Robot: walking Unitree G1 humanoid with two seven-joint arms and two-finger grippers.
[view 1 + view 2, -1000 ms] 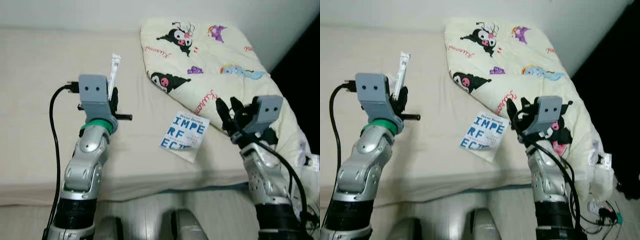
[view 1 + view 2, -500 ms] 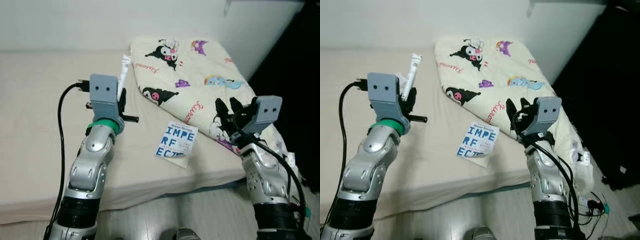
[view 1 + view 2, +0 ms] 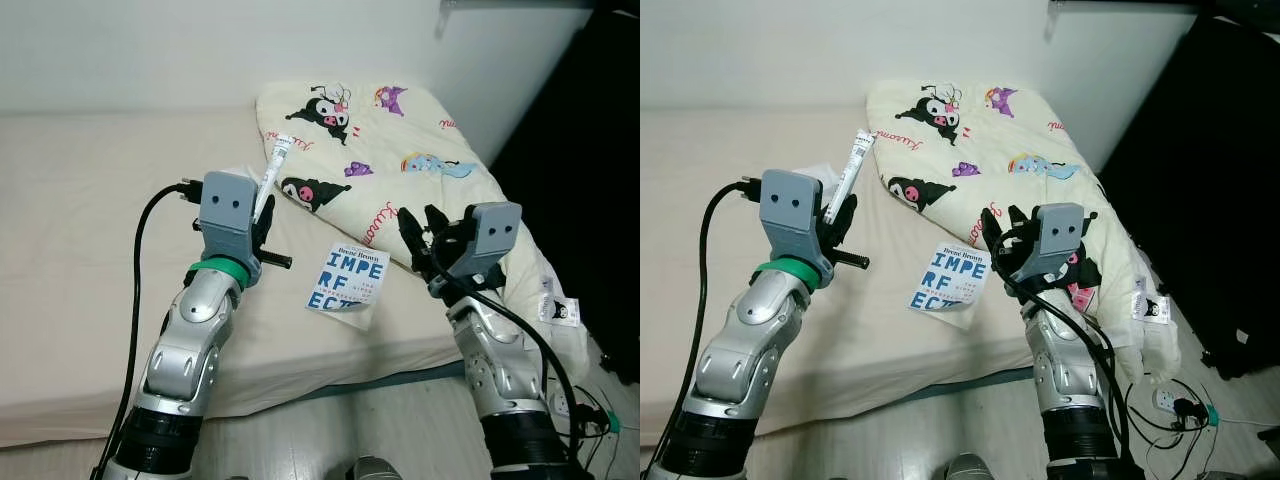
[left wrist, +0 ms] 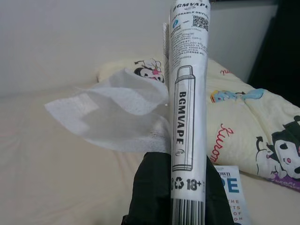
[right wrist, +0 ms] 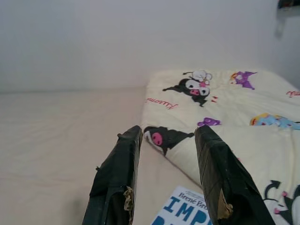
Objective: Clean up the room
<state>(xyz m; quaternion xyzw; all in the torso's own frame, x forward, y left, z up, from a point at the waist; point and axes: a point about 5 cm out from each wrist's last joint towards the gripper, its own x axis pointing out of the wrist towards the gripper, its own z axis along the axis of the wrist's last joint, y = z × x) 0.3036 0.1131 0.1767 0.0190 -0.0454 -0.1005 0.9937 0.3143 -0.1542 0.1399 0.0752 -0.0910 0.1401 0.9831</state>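
Currently left gripper [image 4: 171,187] is clamped on a long white printed plastic wrapper [image 4: 187,93] plus a crumpled white tissue [image 4: 117,112], raised over the beige bed [image 3: 70,250]. Right gripper [image 5: 166,178] hovers with fingers apart, holding nothing, above a white booklet with blue lettering [image 3: 347,279] lying beside the cream cartoon-print blanket [image 3: 400,150].

Even, soft indoor light; sharp

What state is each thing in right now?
Left tool: shut on a wrapped stick and a tissue, raised above the bed.
Wrapped stick: upright, sealed in its printed wrapper.
Tissue: crumpled, pinched beside the stick.
Right tool: open, holding nothing, above the book.
Book: closed, lying flat near the bed's edge.
Blanket: folded, rumpled, one end hanging off the bed.
Bed: bare sheet, lightly creased.
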